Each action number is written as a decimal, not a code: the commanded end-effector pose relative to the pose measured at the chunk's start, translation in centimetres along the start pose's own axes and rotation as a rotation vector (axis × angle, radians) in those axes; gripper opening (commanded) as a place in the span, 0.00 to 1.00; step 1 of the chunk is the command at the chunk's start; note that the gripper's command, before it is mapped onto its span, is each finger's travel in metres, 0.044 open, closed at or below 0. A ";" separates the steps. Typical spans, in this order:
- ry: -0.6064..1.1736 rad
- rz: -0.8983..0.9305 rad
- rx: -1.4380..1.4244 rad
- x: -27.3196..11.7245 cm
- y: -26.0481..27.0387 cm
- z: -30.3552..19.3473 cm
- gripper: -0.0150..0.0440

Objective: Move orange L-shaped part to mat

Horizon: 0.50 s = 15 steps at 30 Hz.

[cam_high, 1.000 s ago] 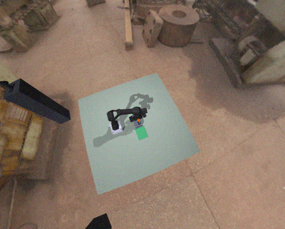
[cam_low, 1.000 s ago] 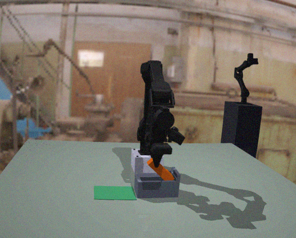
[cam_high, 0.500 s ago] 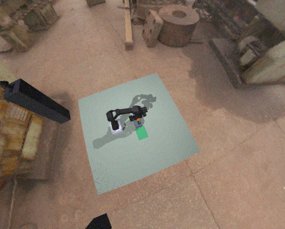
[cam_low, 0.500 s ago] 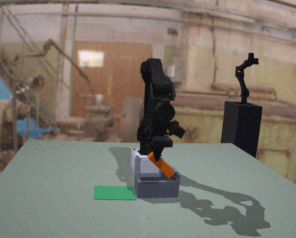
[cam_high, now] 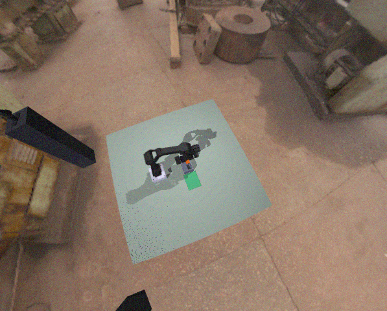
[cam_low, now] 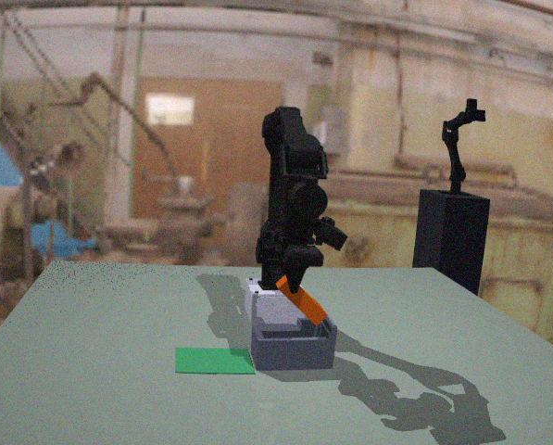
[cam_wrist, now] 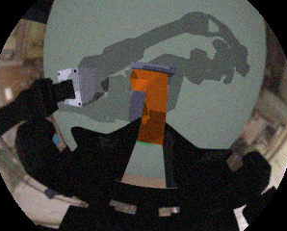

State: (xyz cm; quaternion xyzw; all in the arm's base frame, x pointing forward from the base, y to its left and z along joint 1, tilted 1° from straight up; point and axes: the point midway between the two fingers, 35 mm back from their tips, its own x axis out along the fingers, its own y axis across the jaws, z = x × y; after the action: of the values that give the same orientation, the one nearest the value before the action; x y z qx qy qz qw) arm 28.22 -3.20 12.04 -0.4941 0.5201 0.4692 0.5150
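Pale grey-green sheeting is covering the square table (cam_low: pixel 123 402), and it is taking hard-edged shadows of the arm (cam_low: pixel 293 191) that are stretching to the right in the exterior view. Near the middle of that surface the grey tray (cam_low: pixel 293 347) is sitting just in front of the arm's white base (cam_low: pixel 273 304), and the green mat (cam_low: pixel 213 360) is lying flat with its right edge touching the tray's left side.

Above the tray the gripper (cam_low: pixel 293 282) is pinching the upper end of the orange part (cam_low: pixel 301 298), its fingers closed on it. The part is hanging at a slant (high end toward the arm, low end down to the right), with its lower tip at about the level of the tray's right rim; whether it is touching that rim cannot be told. In the wrist view the part (cam_wrist: pixel 150 106) is running away from the dark fingers toward the tray's far edge.

Around the table a dusty tan concrete floor (cam_high: pixel 287 234) is showing cracks and a darker stain on the far right. Old machinery, a round drum (cam_high: pixel 242 33) and a wooden beam (cam_high: pixel 174 33) are standing at the far side. A dark pillar (cam_low: pixel 451 235) carrying a small stand is rising off the table's far right corner, against rusty, peeling walls.
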 end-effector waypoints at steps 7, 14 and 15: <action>-0.002 -0.010 0.002 0.0 0.1 -2.6 0.25; 0.000 -0.010 0.002 0.1 0.3 -5.6 0.25; 0.001 -0.010 0.002 0.1 0.4 -6.0 0.25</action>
State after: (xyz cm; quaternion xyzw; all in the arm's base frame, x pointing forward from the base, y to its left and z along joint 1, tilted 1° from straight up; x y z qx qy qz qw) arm 27.49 -8.09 12.08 -0.4951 0.5212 0.4657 0.5161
